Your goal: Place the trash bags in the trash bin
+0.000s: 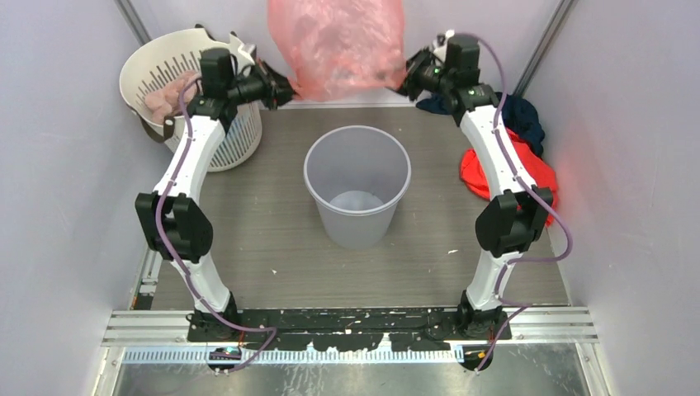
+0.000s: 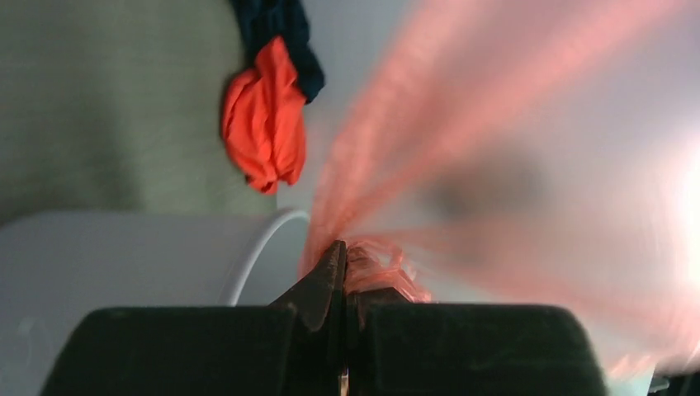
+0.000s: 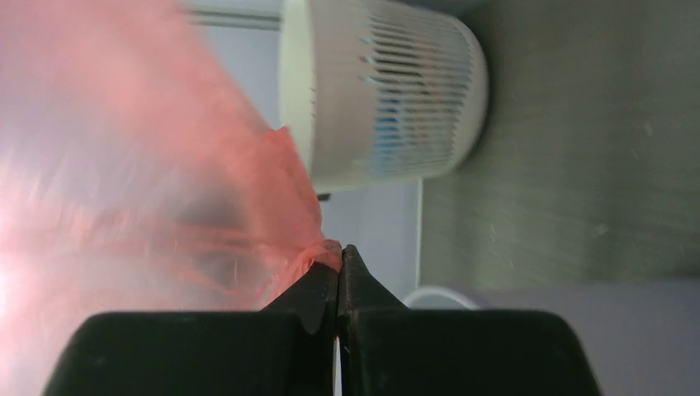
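Pink bag [image 1: 338,45] stretched up between left claw [image 2: 342,247] and right claw [image 3: 338,252], both pinched tight on its edges, bin [image 1: 357,186] nearby.

Robot test cell in lab. Plain pale grey wall panels [image 1: 49,165] box in grey wood-grain tabletop [image 1: 264,239] on three sides. Bare metal corner posts [image 1: 543,37]. Aluminium slotted rails [image 1: 148,328] and black base plate [image 1: 355,318] at near edge carry white-and-black left robot arm [image 1: 194,157] and right robot arm [image 1: 495,157]. Household props set out: white slotted plastic laundry basket [image 1: 239,144], light grey round plastic bin [image 1: 363,231], crumpled red-orange cloth [image 1: 475,177].
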Tool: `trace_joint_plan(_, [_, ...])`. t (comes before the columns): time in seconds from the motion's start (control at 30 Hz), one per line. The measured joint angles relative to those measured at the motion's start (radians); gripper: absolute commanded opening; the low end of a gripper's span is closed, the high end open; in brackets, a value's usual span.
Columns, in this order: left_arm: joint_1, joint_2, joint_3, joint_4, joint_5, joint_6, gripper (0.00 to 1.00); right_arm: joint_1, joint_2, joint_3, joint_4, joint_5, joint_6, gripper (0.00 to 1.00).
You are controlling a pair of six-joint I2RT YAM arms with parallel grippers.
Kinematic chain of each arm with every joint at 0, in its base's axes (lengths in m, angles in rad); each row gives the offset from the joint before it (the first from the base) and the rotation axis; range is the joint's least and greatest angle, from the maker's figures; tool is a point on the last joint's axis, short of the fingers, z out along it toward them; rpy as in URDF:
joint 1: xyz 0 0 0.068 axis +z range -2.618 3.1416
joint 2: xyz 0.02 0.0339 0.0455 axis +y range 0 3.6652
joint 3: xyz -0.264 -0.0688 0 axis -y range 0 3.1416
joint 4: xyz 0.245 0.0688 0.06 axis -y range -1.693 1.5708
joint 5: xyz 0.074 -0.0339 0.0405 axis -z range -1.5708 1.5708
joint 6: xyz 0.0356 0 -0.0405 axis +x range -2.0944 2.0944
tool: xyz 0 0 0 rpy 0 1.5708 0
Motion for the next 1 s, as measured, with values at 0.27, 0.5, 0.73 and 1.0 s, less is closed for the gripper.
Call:
trace_joint_plan(0.27, [-0.008, -0.241, 0.067, -0.148, 0.009, 0.063, 0.00, 0.023, -0.289, -0.130, -0.065, -0.022, -0.026, 0.01])
trace_joint_plan(0.5, [-0.008, -0.248, 0.523, -0.101, 0.021, 0.086, 0.00, 0.023, -0.392, 0.200, 0.019, -0.046, -0.055, 0.01])
trace_joint_plan(0.73, [-0.008, -0.237, 0.426, -0.089, 0.023, 0.068, 0.00, 0.023, -0.398, 0.132, 0.013, -0.055, -0.068, 0.01])
trace_joint_plan(1.0, [-0.008, -0.186, 0.341, -0.124, 0.015, 0.055, 0.00, 0.023, -0.348, 0.039, -0.047, -0.050, -0.068, 0.01])
